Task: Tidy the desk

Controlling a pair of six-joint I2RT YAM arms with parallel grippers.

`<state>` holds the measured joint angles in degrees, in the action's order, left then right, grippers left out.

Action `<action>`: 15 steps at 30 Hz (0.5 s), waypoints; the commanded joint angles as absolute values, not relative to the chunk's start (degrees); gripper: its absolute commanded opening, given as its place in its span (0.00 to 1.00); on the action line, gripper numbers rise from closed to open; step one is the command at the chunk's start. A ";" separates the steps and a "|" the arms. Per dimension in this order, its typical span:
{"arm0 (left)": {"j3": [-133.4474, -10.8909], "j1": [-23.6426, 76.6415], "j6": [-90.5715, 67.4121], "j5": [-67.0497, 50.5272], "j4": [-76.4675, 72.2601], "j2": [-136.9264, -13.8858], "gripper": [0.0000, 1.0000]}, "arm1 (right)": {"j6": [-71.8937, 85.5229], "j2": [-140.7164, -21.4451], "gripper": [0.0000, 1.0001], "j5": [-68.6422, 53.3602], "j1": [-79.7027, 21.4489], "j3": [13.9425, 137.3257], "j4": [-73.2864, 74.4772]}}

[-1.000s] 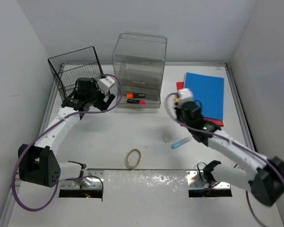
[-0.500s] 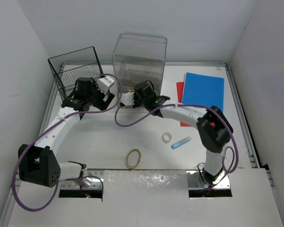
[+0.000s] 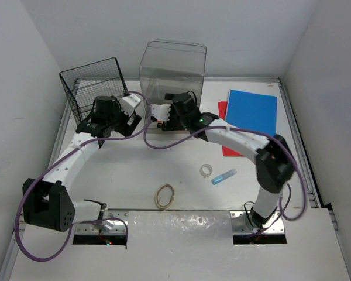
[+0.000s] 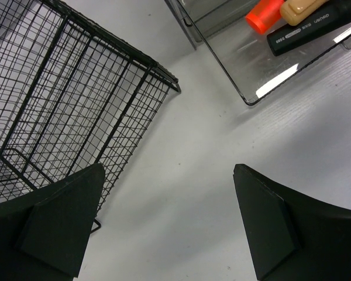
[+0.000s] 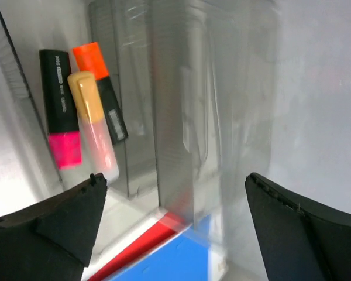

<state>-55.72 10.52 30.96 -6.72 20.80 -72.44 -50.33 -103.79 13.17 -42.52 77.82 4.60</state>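
The white desk point(image 3: 128, 170) carries a clear plastic drawer box point(image 3: 172, 76) at the back. Its pulled-out tray holds three markers: a pink-capped black one point(image 5: 61, 133), an orange-capped black one point(image 5: 99, 88) and a pale one with a yellow cap point(image 5: 92, 120). My right gripper point(image 3: 162, 117) point(image 5: 175, 181) hovers over that tray, open, with nothing between its fingers. My left gripper point(image 3: 121, 124) point(image 4: 167, 193) is open and empty above bare desk, between the black wire basket point(image 4: 64, 105) and the tray corner point(image 4: 251, 96).
A blue folder point(image 3: 253, 117) lies on a red one point(image 3: 229, 149) at the right rear. A clear tape roll point(image 3: 206, 170), a light blue tube point(image 3: 224, 176) and a rubber band point(image 3: 165, 195) lie near the front. The wire basket point(image 3: 93, 88) stands at the back left.
My right arm swung from over the folders left to the drawer tray and its jaws opened; the yellow-capped marker now lies in the tray. The left arm has not moved.
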 commanded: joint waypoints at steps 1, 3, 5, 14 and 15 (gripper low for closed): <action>-55.63 10.02 30.15 -7.64 18.72 -71.98 0.91 | -36.44 -88.11 0.99 8.46 -41.84 74.90 8.99; -55.72 10.02 30.15 -8.17 18.81 -72.07 0.91 | -30.88 -84.74 0.99 5.37 -41.49 69.04 16.04; -55.81 10.02 30.23 -8.52 18.90 -72.16 0.91 | -28.49 -80.62 0.99 4.57 -41.22 63.23 18.10; -55.55 10.02 30.41 -11.78 19.25 -72.07 0.91 | -51.33 -74.62 0.99 -5.55 -38.24 36.57 25.78; -55.46 10.02 30.41 -11.08 19.25 -71.72 0.91 | -50.63 -75.66 0.99 -5.28 -35.36 37.35 21.92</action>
